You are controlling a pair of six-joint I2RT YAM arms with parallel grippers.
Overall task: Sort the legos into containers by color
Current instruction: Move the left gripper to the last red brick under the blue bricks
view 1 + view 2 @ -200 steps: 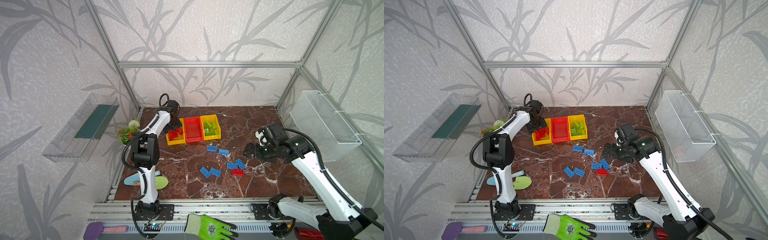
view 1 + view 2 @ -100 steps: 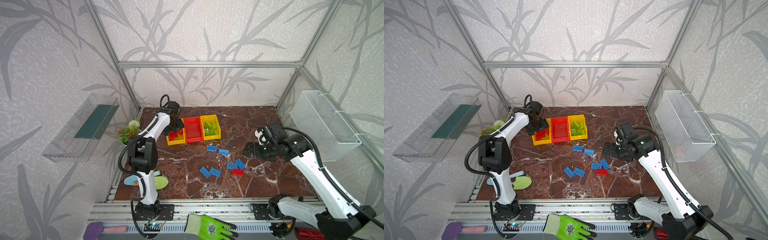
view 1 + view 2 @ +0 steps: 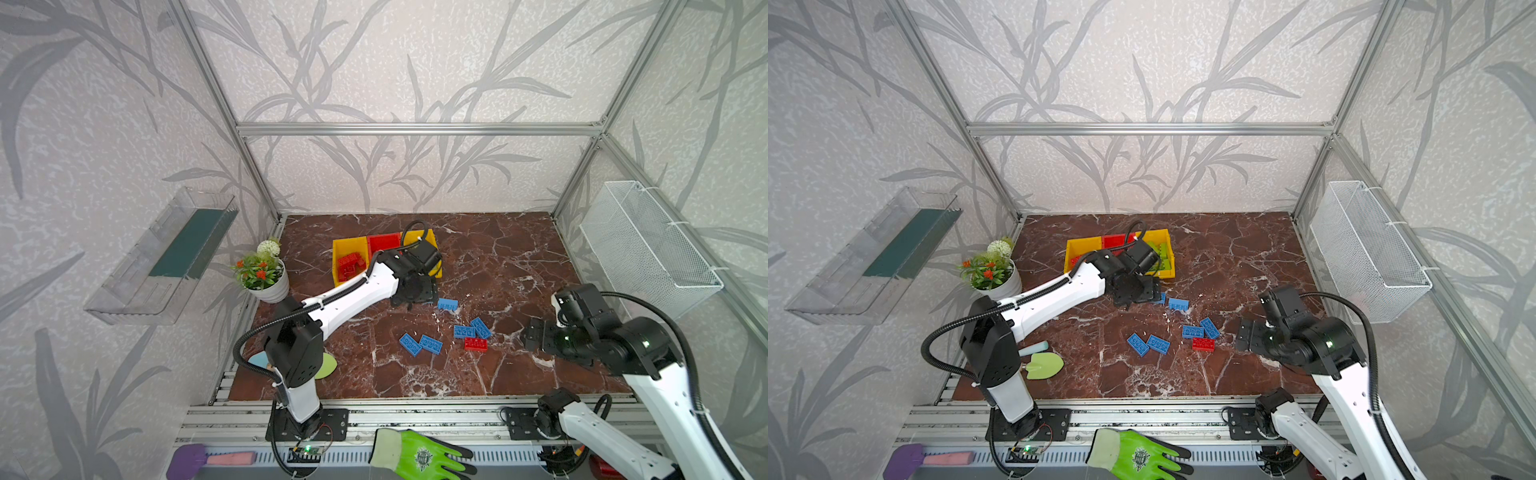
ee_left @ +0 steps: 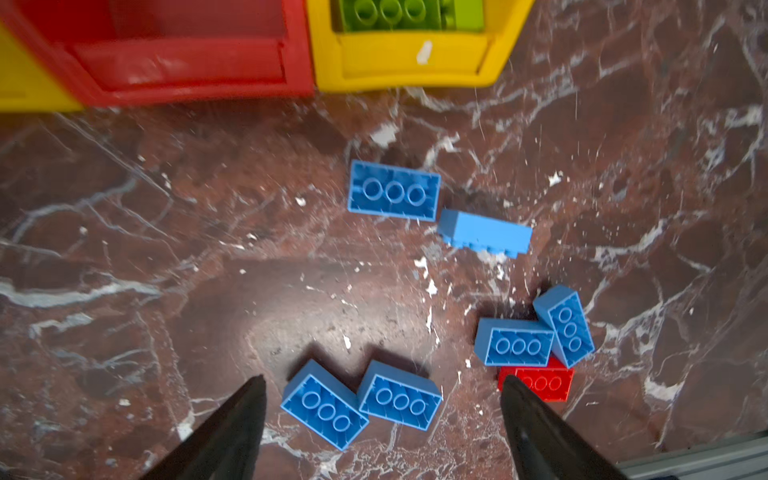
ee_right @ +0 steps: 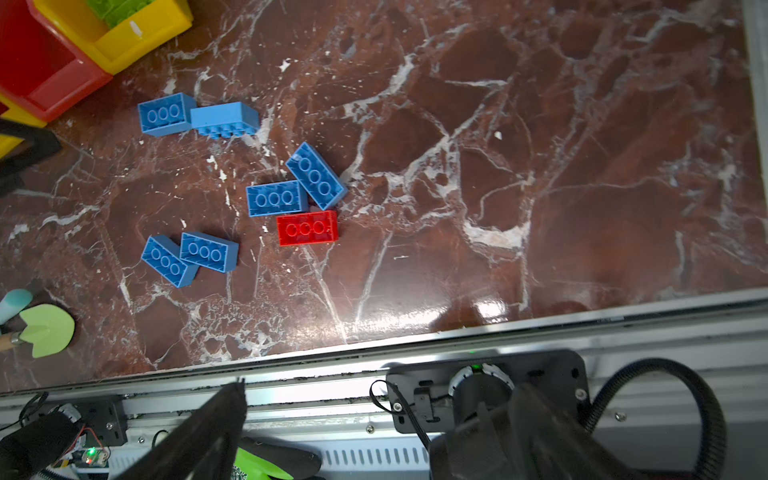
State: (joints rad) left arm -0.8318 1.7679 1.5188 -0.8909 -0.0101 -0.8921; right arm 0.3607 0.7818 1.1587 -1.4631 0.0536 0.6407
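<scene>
Several blue legos (image 3: 430,344) and one red lego (image 3: 475,344) lie loose mid-table. The containers stand in a row at the back. The left yellow bin (image 3: 345,249) holds red legos (image 3: 351,266), the red bin (image 3: 382,241) looks empty, and the right yellow bin (image 3: 1167,239) holds green legos (image 3: 1163,253). My left gripper (image 3: 415,291) hangs open just in front of the bins, above a blue lego (image 3: 1160,297). In the left wrist view, the left gripper (image 4: 382,380) frames a pair of blue legos (image 4: 324,405). My right gripper (image 3: 536,336) stands open and empty, right of the loose legos.
A potted plant (image 3: 262,274) stands at the table's left edge, with a green toy shovel (image 3: 1044,365) in front of it. A wire mesh basket (image 3: 648,245) hangs on the right wall and a clear tray (image 3: 166,253) on the left. A green glove (image 3: 419,455) lies beyond the front rail.
My left gripper has left the left yellow bin, swung right and forward to the table before the bins, and opened wider. The right arm has moved a little right and forward.
</scene>
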